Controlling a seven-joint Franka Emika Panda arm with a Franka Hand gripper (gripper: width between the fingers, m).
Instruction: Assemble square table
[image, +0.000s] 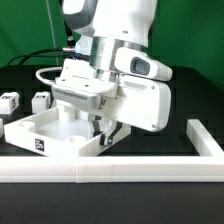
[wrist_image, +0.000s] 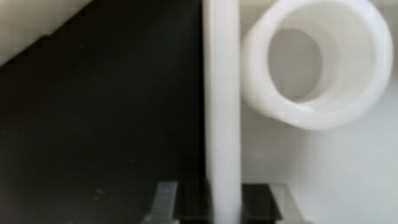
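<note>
The square table's top (image: 58, 149) lies at the exterior view's lower left, a white slab with a raised rim and a black-white tag (image: 40, 146) on its near edge. My gripper (image: 103, 136) reaches down onto the slab's right-hand edge. In the wrist view the raised rim (wrist_image: 222, 90) runs as a thin white strip straight between my two fingers (wrist_image: 171, 203), which are shut on it. A round corner socket (wrist_image: 317, 62) sits just beside the rim. Two small white tagged legs (image: 8, 101) (image: 40, 100) stand apart from the slab at the far left.
A long white rail (image: 120, 166) borders the black board along the front and turns up the exterior view's right side (image: 207, 143). The arm's bulky white wrist (image: 140, 95) hangs over the slab's right part and hides it.
</note>
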